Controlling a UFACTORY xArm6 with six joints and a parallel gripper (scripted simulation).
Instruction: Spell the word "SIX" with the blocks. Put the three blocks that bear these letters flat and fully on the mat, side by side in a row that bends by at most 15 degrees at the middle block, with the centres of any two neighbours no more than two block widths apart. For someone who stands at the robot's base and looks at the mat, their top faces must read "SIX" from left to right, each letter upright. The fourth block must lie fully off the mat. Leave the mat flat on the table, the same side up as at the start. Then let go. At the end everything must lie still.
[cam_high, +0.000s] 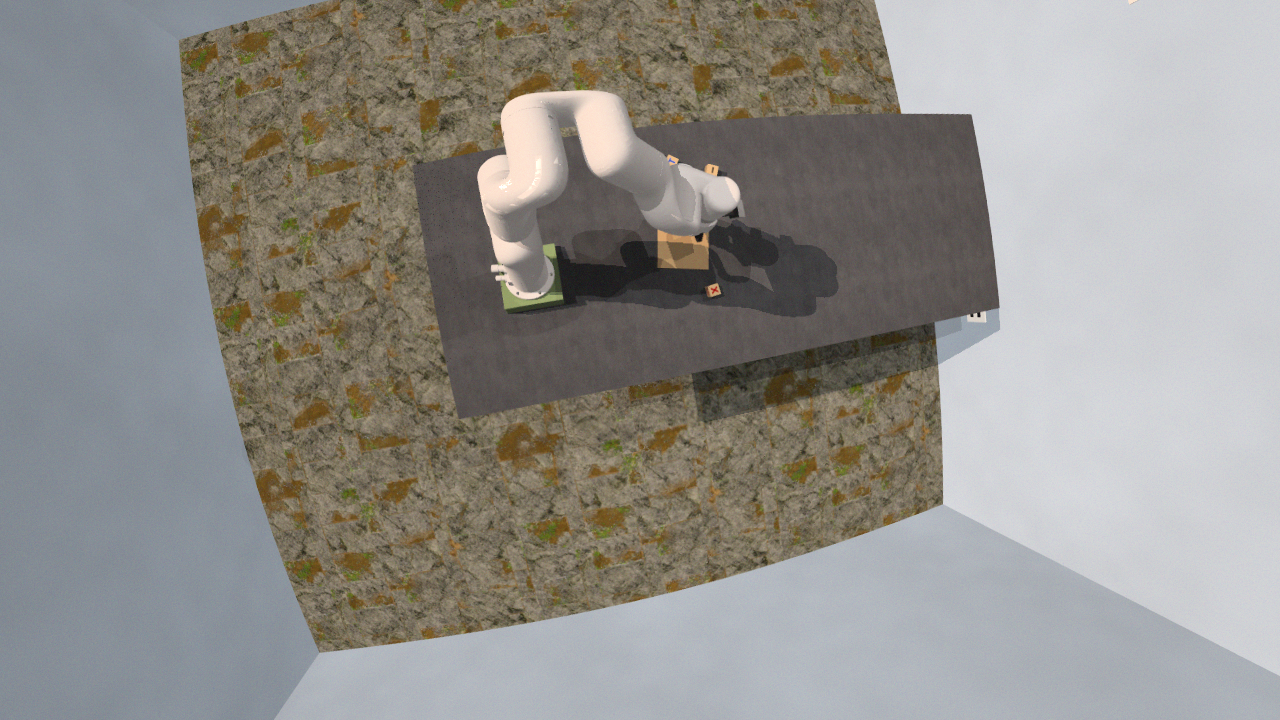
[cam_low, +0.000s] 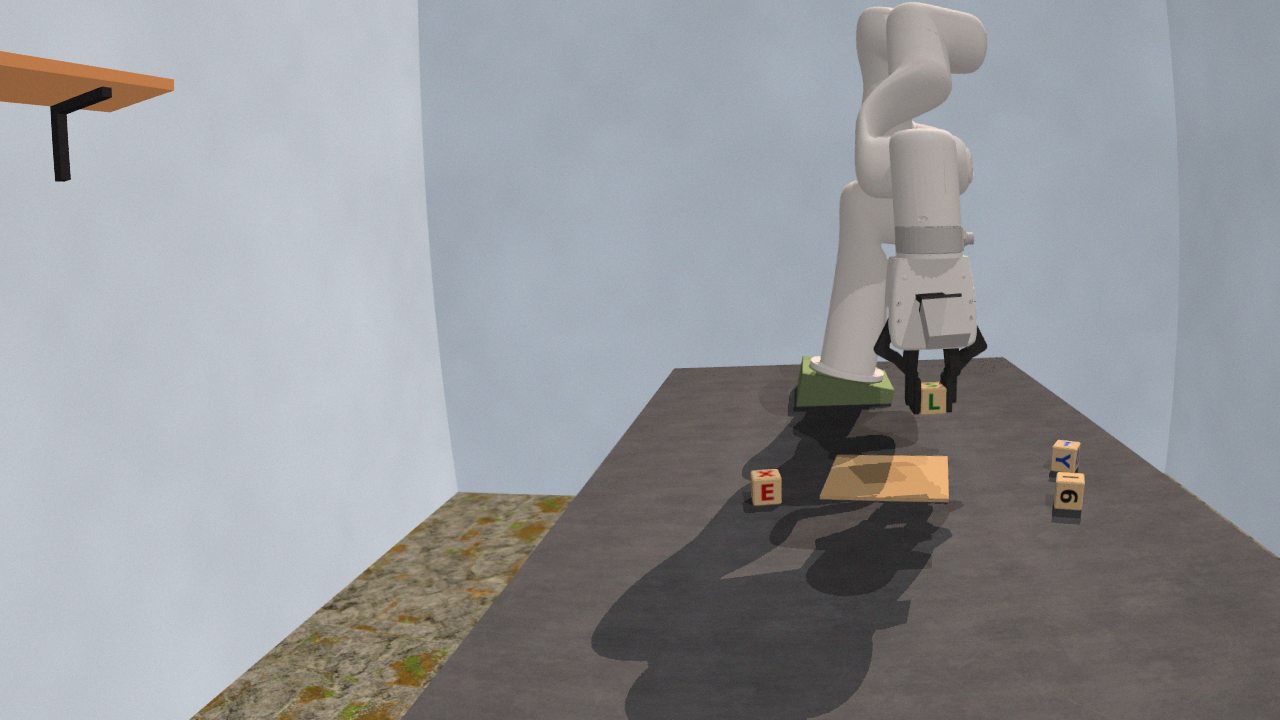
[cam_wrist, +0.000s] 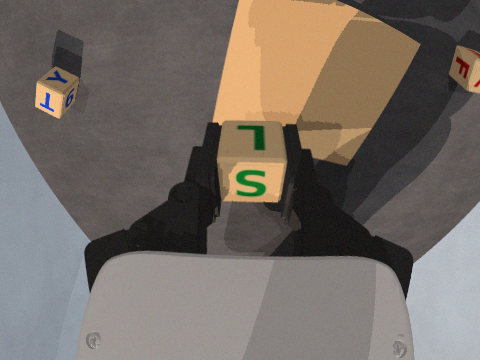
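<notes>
My gripper (cam_low: 932, 404) (cam_wrist: 251, 144) is shut on the green-letter block (cam_low: 933, 399) (cam_wrist: 251, 181). The block is in the air, S on top and L on the side toward the exterior camera. The arm hides it in the top view. The tan mat (cam_high: 682, 257) (cam_low: 935, 479) (cam_wrist: 272, 65) lies flat with no block on it. The red-letter block (cam_high: 713, 290) (cam_low: 766, 488) (cam_wrist: 463, 69) stands off the mat, X up. Off its other side stand the blue-letter block (cam_high: 672, 160) (cam_low: 1065, 456) (cam_wrist: 57, 92), T up, and the black-letter block (cam_high: 711, 170) (cam_low: 1068, 491), a bar-like I up.
The dark table (cam_high: 868, 197) (cam_low: 984, 617) carries everything. The arm stands on a green base (cam_high: 535, 300) (cam_low: 841, 391). The arm's shadow falls across part of the mat and the table. A wooden shelf (cam_low: 80, 80) hangs on the wall, away from the blocks.
</notes>
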